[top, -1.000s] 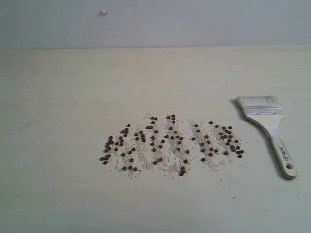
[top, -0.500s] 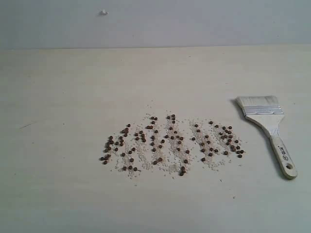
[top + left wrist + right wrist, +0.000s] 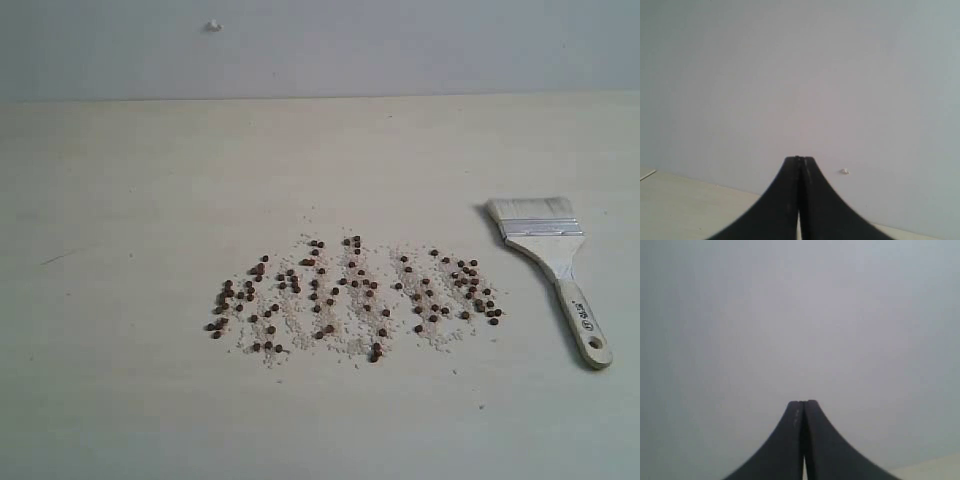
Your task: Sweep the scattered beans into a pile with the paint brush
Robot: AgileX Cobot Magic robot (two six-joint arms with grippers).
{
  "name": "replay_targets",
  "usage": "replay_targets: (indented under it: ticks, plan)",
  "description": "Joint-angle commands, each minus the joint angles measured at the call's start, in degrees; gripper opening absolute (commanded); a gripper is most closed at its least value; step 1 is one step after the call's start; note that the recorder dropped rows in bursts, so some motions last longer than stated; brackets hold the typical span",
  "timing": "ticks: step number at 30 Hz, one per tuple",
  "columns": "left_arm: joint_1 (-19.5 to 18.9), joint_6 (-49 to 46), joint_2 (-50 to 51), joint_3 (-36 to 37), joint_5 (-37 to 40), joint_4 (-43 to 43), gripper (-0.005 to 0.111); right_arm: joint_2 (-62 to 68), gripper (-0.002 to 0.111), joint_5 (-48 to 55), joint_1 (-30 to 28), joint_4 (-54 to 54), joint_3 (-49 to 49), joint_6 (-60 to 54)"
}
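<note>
Dark reddish-brown beans [image 3: 350, 295] lie scattered in a wide band across the middle of the pale table [image 3: 150, 180], mixed with fine whitish grains. The paint brush [image 3: 552, 262] lies flat to their right, whitish bristles toward the back wall, wooden handle with a hole pointing to the front. No arm shows in the exterior view. My left gripper [image 3: 800, 159] is shut on nothing and faces the grey wall. My right gripper [image 3: 803, 402] is likewise shut and empty, pointing at the wall, away from beans and brush.
A grey wall [image 3: 400, 45] rises behind the table, with a small white bump [image 3: 213, 25] on it, also seen as a white bump [image 3: 844, 171] in the left wrist view. A faint scratch [image 3: 55, 258] marks the table at the left.
</note>
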State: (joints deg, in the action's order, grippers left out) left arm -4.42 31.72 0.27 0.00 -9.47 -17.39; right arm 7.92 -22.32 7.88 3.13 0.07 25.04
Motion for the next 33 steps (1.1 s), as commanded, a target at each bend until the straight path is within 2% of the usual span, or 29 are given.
replay_targets:
  ticks: [1,4,7,9,13,20,23,27,30,31,32,33]
  plan:
    - [-0.13,-0.05,-0.19,0.00,0.11,0.25,0.000,0.22,0.000,-2.79,-0.34,0.12,-0.07,4.86]
    - [-0.13,-0.05,-0.19,0.00,0.11,0.25,0.000,0.22,0.000,2.60,-0.34,1.34,-0.07,5.07]
    - [-0.13,-0.05,-0.19,0.00,0.11,0.25,0.000,0.22,0.000,1.45,-0.34,-0.17,-0.07,4.17]
    - [-0.13,-0.05,-0.19,0.00,0.11,0.25,0.000,0.91,0.000,0.86,-0.34,-6.90,-0.07,1.49]
    - [-0.13,-0.05,-0.19,0.00,0.11,0.25,0.000,6.79,0.000,5.59,-0.34,-28.76,-6.36,-18.29]
    - [-0.13,-0.05,-0.19,0.00,0.11,0.25,0.000,26.35,0.000,21.62,-0.34,-31.63,-25.06,-36.40]
    - [-0.13,-0.05,-0.19,0.00,0.11,0.25,0.000,36.57,0.000,31.59,-0.34,-30.50,-34.06,-40.13]
    - [-0.13,-0.05,-0.19,0.00,0.11,0.25,0.000,48.39,0.000,44.55,-0.34,-24.38,-44.06,-38.17]
    - [-0.13,-0.05,-0.19,0.00,0.11,0.25,0.000,54.79,0.000,52.87,-0.34,-13.50,-50.91,-30.92]
    - [-0.13,-0.05,-0.19,0.00,0.11,0.25,0.000,58.30,0.000,58.90,-0.34,-5.16,-54.68,-25.04]
    - [-0.13,-0.05,-0.19,0.00,0.11,0.25,0.000,59.57,0.000,61.43,-0.34,-2.27,-56.03,-23.00]
    - [-0.13,-0.05,-0.19,0.00,0.11,0.25,0.000,62.46,0.000,68.18,-0.34,3.19,-58.90,-20.04]
